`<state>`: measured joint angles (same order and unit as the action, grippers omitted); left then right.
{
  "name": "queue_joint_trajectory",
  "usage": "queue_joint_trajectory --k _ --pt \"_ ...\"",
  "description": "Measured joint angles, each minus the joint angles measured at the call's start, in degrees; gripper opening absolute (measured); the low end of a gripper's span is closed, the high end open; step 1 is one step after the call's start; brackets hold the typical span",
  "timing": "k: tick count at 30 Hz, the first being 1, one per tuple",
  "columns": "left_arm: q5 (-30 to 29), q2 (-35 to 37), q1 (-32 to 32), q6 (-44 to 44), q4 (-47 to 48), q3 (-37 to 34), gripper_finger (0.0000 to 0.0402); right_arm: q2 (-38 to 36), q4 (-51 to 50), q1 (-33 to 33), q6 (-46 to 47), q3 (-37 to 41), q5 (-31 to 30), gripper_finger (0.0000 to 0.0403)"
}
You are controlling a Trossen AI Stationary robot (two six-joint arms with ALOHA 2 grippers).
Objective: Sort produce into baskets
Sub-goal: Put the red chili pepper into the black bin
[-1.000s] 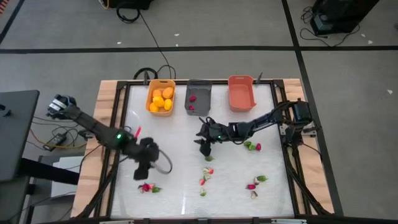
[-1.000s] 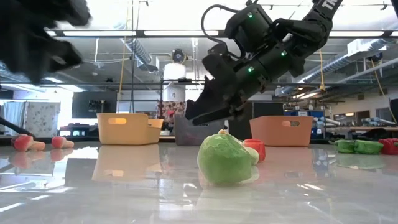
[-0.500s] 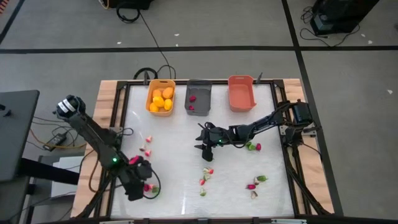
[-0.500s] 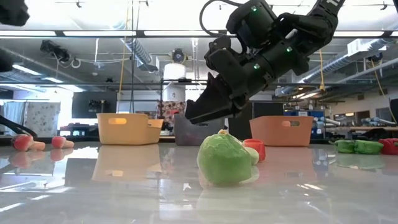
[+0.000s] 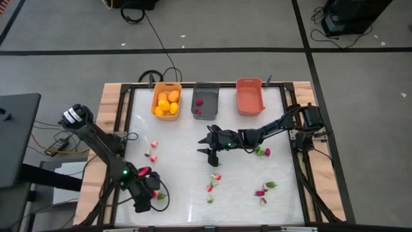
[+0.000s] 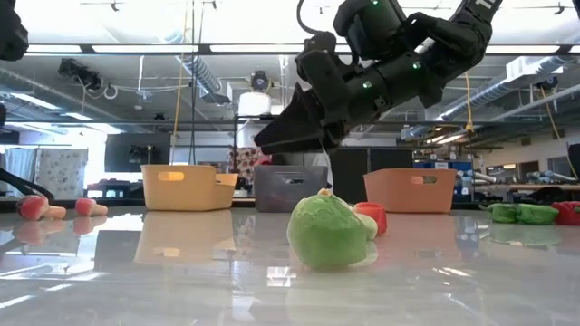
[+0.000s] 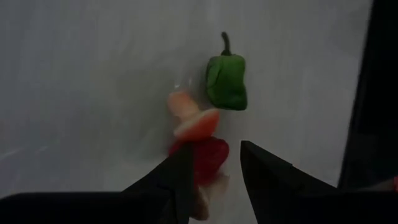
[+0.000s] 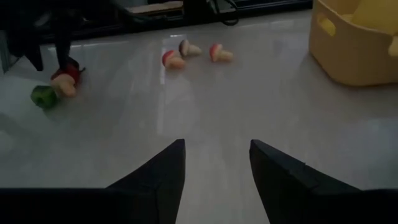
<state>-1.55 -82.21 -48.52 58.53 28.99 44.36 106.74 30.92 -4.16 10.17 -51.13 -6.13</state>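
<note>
Left gripper (image 5: 149, 191): low over the table's near-left corner, fingers parted. In the left wrist view a red-and-pale radish-like piece (image 7: 198, 152) sits between the fingertips (image 7: 180, 177) — whether they press it I cannot tell.
Green pepper (image 7: 226, 81): just beyond the radish-like piece, lying flat, stem pointing away from the gripper.
Right gripper (image 5: 207, 147): raised above the table's middle, in front of the grey basket; fingers apart with nothing between them — bare tabletop shows in the gap in the right wrist view.
Baskets: three in a row along the table's far edge. Yellow basket (image 5: 165, 101) on the left, grey basket (image 5: 205, 101) in the middle, coral basket (image 5: 250, 96) on the right.
Yellow basket contents: a heap of orange fruits (image 5: 167, 104), about five or six; exact count unclear.
Grey basket contents: two small red pieces (image 5: 199, 102).
Coral basket contents: none visible.
Loose produce, left of the right gripper: two small red-and-pale pieces (image 5: 151, 153) and a dark-and-pale one near the table's left edge.
Loose produce, nearer than the right gripper: a group of about four bits (image 5: 214, 178), red, pale and green.
Loose produce, right of the right gripper: a green-and-red pair (image 5: 261, 152) under the right arm, and a cluster (image 5: 265, 188) near the table's near-right corner.
Low view: a large green piece (image 6: 328, 232) stands in front, a red one behind it.
</note>
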Motion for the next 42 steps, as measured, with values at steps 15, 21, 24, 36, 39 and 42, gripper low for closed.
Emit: queue_joint_trajectory --k 15,21,24,36,39,42 --pt "-1.6 -5.1 -4.2 -10.2 -2.2 0.0 0.0215 0.0 -1.2 0.0 -1.4 0.0 0.2 0.0194" --pt "-2.3 -7.8 -4.3 -9.0 -2.2 0.3 0.0192 0.0 -1.1 0.0 -1.4 0.0 0.2 0.0194" --pt "-3.1 -7.7 -4.3 -8.6 -1.8 0.2 0.0157 0.0 -1.1 0.0 -1.4 0.0 0.2 0.0194" --pt "-8.1 -0.7 -0.7 0.7 2.3 -0.1 0.0030 0.0 -1.0 0.0 -1.3 0.0 -0.2 0.0191" --pt "-11.0 2.5 1.1 0.1 4.2 -0.1 0.0032 0.0 -1.1 0.0 -1.2 0.0 0.7 0.0190" --pt "-15.2 5.9 4.2 -1.2 7.3 -0.1 0.0041 0.0 -1.2 -0.1 -1.1 0.0 2.2 0.0190"
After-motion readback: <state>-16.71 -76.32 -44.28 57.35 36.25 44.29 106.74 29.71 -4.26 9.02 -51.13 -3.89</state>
